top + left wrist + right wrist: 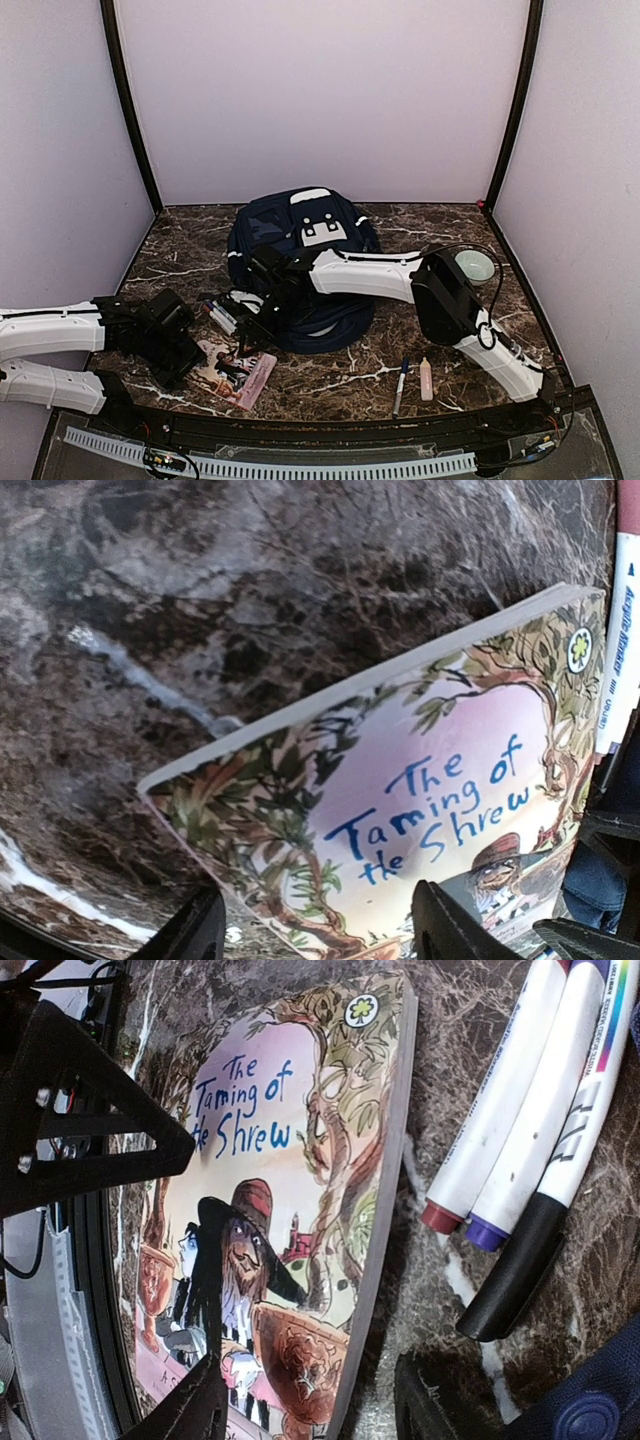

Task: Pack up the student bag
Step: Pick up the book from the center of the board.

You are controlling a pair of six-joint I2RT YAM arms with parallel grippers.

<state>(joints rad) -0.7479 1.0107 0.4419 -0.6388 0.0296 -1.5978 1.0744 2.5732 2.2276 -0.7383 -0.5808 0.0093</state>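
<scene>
The student bag [300, 250], navy with a white patch, lies at the table's middle back; a corner of it shows [590, 1410] in the right wrist view. A picture book, "The Taming of the Shrew" [236, 372] [440, 780] [290, 1190], lies flat in front of the bag on its left. My left gripper [188, 360] [320, 935] hovers open over the book's left end. My right gripper [252, 328] [312, 1410] is open too, its jaws standing either side of the book's long edge, not clamped. Three markers [222, 316] [520, 1120] lie beside the book.
A pen [400, 385] and a small pale tube [426, 378] lie near the front right edge. A round pale-green dish [472, 265] sits behind the right arm's elbow. Purple walls close in the marble table [180, 250] on three sides.
</scene>
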